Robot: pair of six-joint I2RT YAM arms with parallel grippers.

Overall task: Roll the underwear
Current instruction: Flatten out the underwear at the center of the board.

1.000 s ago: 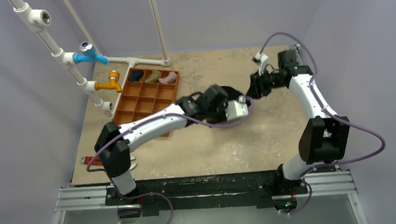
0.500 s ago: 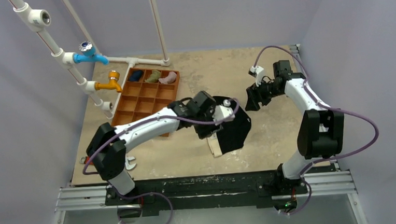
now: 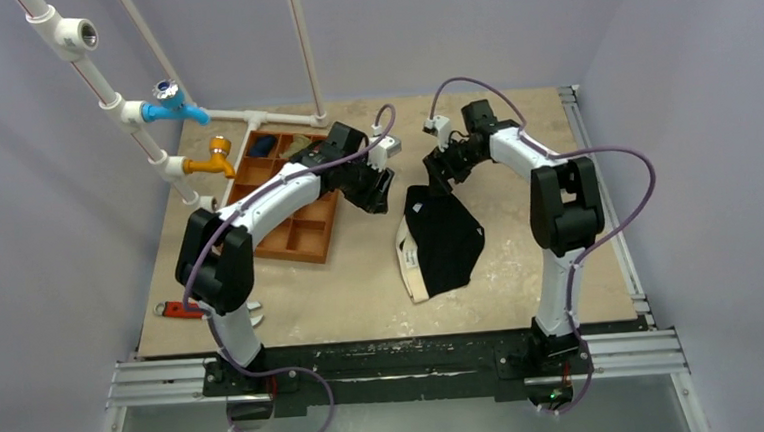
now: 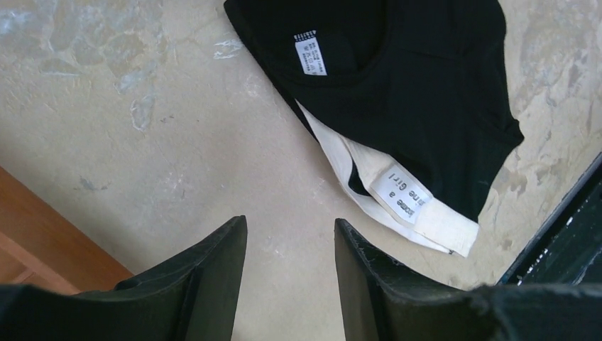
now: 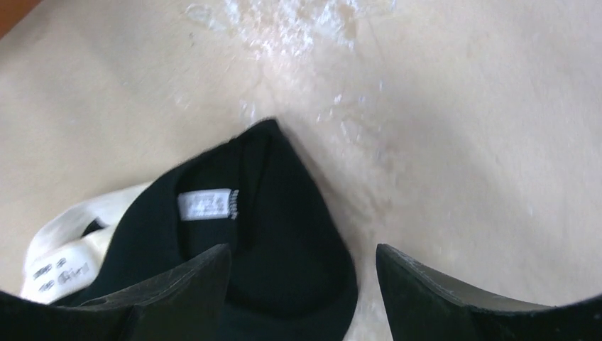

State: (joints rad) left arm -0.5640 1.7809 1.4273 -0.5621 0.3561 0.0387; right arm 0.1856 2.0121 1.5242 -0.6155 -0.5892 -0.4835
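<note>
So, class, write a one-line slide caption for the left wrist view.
Open left gripper poised above the table, black underwear lying spread out just ahead.

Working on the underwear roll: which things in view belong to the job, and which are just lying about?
Job: underwear; left gripper, open; right gripper, open above the underwear's far edge.
Lying about: tray; cloth bundles in its far row; wrench; blue tap; orange tap.
</note>
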